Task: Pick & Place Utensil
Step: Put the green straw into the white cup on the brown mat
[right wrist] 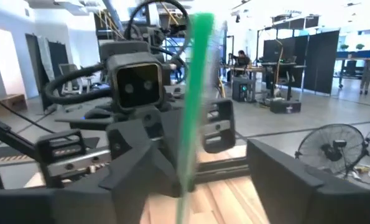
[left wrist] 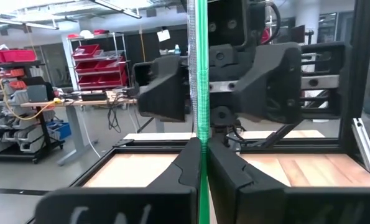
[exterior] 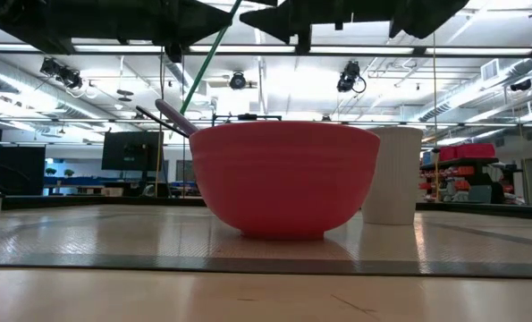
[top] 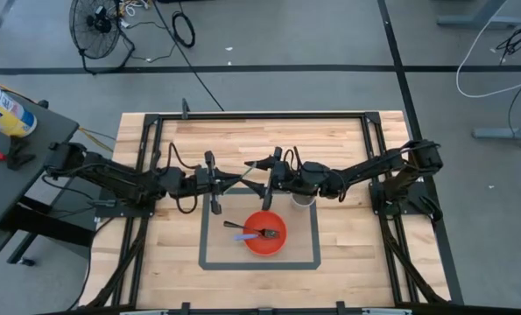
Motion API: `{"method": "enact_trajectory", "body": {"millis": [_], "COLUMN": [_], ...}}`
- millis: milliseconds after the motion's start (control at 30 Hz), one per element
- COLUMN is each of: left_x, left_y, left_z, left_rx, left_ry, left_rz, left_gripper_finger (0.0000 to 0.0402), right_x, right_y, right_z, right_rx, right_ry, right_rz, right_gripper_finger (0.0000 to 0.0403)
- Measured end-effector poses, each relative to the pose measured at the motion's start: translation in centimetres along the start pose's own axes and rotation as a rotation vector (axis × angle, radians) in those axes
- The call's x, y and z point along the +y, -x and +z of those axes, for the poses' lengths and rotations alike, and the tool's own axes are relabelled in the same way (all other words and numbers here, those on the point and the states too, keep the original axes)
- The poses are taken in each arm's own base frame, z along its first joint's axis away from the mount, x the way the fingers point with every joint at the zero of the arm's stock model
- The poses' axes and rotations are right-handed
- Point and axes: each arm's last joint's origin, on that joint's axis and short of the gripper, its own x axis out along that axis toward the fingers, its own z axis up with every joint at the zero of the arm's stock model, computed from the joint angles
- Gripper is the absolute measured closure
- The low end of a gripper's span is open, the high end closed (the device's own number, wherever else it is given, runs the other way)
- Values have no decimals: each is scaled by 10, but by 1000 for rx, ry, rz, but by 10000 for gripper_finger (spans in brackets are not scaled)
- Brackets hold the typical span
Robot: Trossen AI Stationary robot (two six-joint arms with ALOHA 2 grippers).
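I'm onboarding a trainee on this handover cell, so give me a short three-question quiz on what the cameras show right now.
1. True or false: the red bowl is empty.
2. Which gripper is clamped on the green utensil? A) neither B) the left gripper C) the one by the fan
3. Fill in: seen from above, the white cup stands beyond the bowl, on the ___ arm's side.

Key
1. False: a dark utensil lies in it.
2. B. Its fingers close on the shaft above the table; the right gripper faces it, open.
3. Right.
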Motion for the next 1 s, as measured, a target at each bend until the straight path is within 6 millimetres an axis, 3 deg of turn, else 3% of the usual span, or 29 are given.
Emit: {"method": "enact_trajectory", "body": {"millis": [400,833,1000], "left_x": [0,0,0], "left_y": [0,0,0], "left_z": [0,0,0], "left_rx": [-1,-2,3], "left_ry": [7,13,11], "left_rz": [11,12,11], "left_gripper_finger": [377,376,376], "right_x": [0,0,0], "right_y": [0,0,0], "right_z": [4,3,3], "right_rx": [-35,-30,-29], "right_ry": [-63,-61,-61], "right_rz": [1,2,2], "right_gripper_finger": [270,371,390]}}
